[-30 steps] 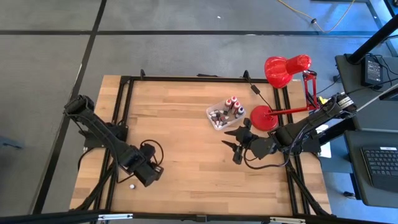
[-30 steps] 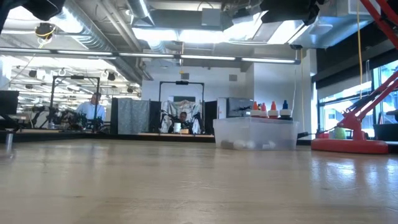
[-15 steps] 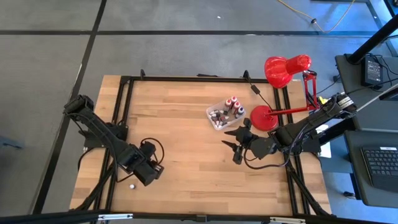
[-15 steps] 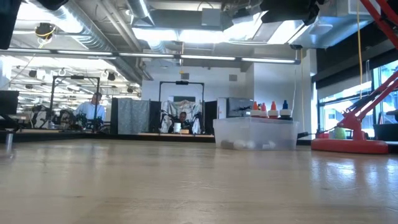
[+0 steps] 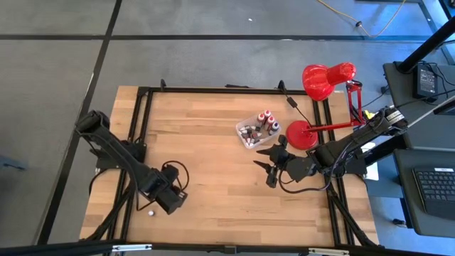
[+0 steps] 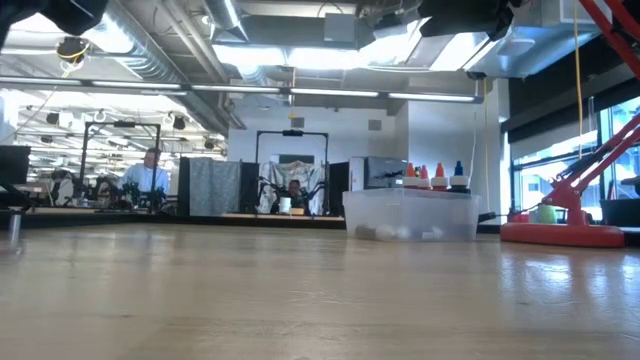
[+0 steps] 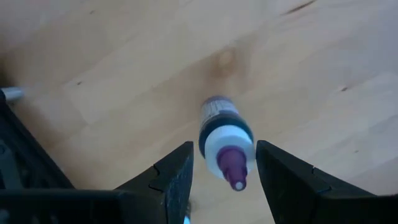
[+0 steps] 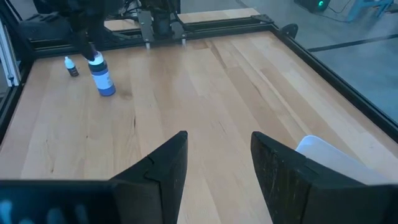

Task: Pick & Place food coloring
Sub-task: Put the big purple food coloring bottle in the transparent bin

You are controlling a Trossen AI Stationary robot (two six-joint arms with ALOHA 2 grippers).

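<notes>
The left gripper (image 7: 221,177) hangs low over the near left part of the light wooden desk (image 5: 213,142), its jaws parted with a small dark bottle with a white collar and purple tip (image 7: 225,139) standing between them. Gaps show on both sides of the bottle, so the jaws are not closed on it. In the right wrist view this bottle (image 8: 101,76) stands upright under the left arm, with a second, smaller bottle with a white cap (image 8: 71,66) just beside it. From above, a tiny white bottle (image 5: 151,211) shows on the desk next to the left gripper (image 5: 170,201).

The rest of the food coloring bottles (image 5: 267,121) stand in a clear rectangular plastic tub (image 5: 247,136) towards the far right of the desk, their red, orange and blue caps (image 6: 432,175) rising above the tub's rim. A red desk lamp (image 5: 320,89) stands just beside the tub.

The right gripper (image 5: 266,163) waits near the tub, its jaws partly open and holding nothing.
</notes>
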